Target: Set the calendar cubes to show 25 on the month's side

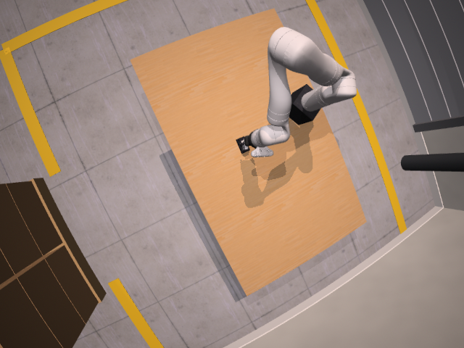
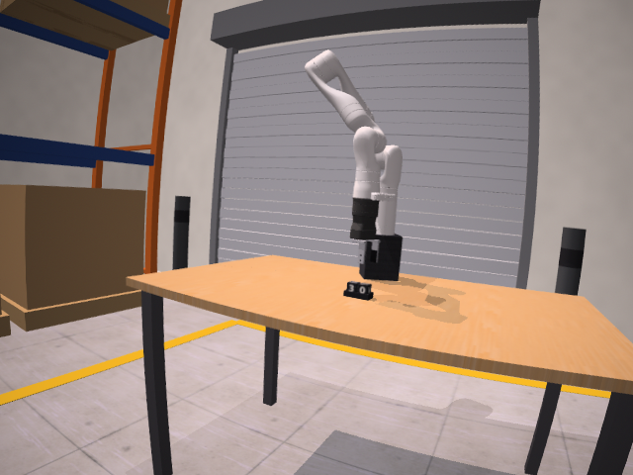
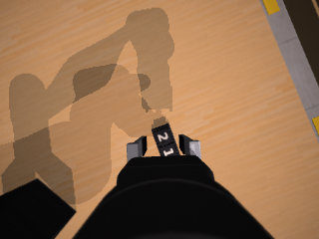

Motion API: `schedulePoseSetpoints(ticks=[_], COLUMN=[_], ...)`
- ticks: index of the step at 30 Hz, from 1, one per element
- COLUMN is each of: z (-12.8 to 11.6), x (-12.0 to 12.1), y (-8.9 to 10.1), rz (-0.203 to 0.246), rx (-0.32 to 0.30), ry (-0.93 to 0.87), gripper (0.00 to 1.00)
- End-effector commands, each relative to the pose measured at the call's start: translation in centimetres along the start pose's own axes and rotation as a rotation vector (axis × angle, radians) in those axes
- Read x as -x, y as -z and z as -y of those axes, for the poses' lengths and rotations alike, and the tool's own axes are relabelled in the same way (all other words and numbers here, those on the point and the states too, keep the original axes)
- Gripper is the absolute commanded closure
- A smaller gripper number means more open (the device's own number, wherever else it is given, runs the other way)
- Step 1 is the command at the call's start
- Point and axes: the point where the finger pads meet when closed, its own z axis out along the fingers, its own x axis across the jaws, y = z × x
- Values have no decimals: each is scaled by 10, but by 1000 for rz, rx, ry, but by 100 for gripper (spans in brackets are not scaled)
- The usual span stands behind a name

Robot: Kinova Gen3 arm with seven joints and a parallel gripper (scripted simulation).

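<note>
The calendar [image 2: 355, 293] is a small black tray with two black cubes standing side by side on the wooden table. The side facing the exterior camera reads 3 and 0. In the wrist view the cubes [image 3: 164, 141] show 2 and 1 on their top faces. The month's name is too small to read. My gripper [image 2: 368, 257] is open and empty, pointing straight down a little above the calendar. In the wrist view the gripper [image 3: 164, 148] has one finger on each side of the cubes, above them. From overhead the calendar [image 1: 242, 144] shows partly beside my wrist.
The arm's black base block [image 2: 386, 257] stands just behind the calendar, and it also shows in the overhead view [image 1: 302, 104]. The table's left edge [image 1: 194, 194] lies some way from the calendar. Shelving and a large box [image 2: 66, 245] stand off the table.
</note>
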Motion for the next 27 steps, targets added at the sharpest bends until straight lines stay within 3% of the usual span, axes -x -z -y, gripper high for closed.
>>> schedulePoseSetpoints(ticks=[1,16,27], z=[-1,-2,-2], x=[0,0,0], y=[-1,-2,-2], rz=[2,-11,-15], rx=[-4,-15,-18], ry=[40,243,296], gripper=[0,0,0])
